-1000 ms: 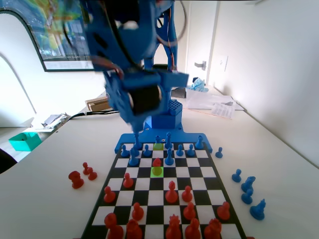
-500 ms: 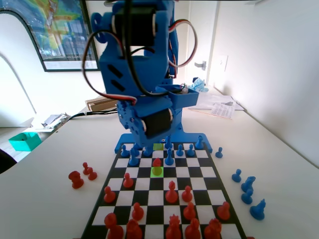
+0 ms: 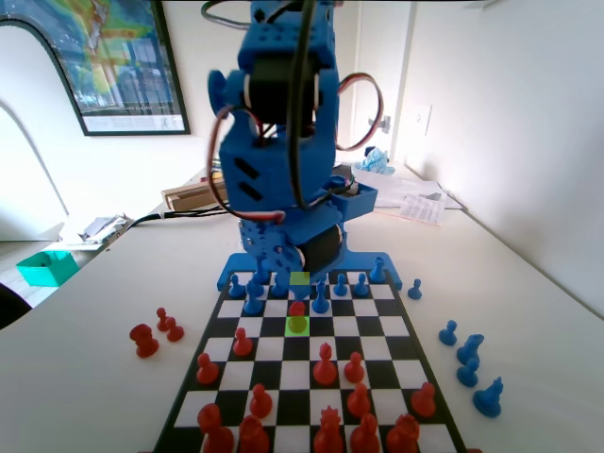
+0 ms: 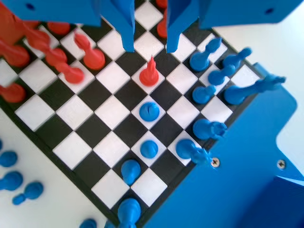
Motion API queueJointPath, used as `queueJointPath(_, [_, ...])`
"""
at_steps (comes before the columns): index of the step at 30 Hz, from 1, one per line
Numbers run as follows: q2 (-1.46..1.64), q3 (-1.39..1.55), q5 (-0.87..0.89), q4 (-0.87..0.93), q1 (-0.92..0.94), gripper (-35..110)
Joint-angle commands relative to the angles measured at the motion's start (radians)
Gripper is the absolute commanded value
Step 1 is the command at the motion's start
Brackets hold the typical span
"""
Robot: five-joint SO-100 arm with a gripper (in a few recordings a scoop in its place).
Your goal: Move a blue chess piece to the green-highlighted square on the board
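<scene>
Legible text: none in either view.
Poster [image 3: 113, 57] on the wall, fixed view: a pale caption strip, too small to read.
Papers [image 3: 406, 193] on the desk: print unresolved.

Bright daylight; wrist-view left edge blurred

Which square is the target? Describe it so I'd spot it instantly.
In the fixed view, take the board half nearer the blue arm. The green-highlighted square sits in a middle column, under a lone red piece. It is bright lime, unlike the duller yellow-green square farther back.
</scene>
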Motion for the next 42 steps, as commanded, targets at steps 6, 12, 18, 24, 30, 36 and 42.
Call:
queueJointPath(6, [0.078,0.044,-0.052,-0.026,0.02,12])
queueJointPath(12, [0.077,0.058,-0.08,-0.046,0.04,12])
queueJointPath(18, [0.052,0.032,-0.089,-0.058,0.051,12])
queueJointPath(24, [0.028,0.003,-0.089,-0.084,0.052,13])
queueJointPath(30, [0.0,-0.003,-0.091,-0.109,0.046,13])
queueJointPath(36, [-0.021,0.017,-0.095,-0.141,0.043,13])
queueJointPath(42, [-0.026,0.058,-0.097,-0.179,0.037,13])
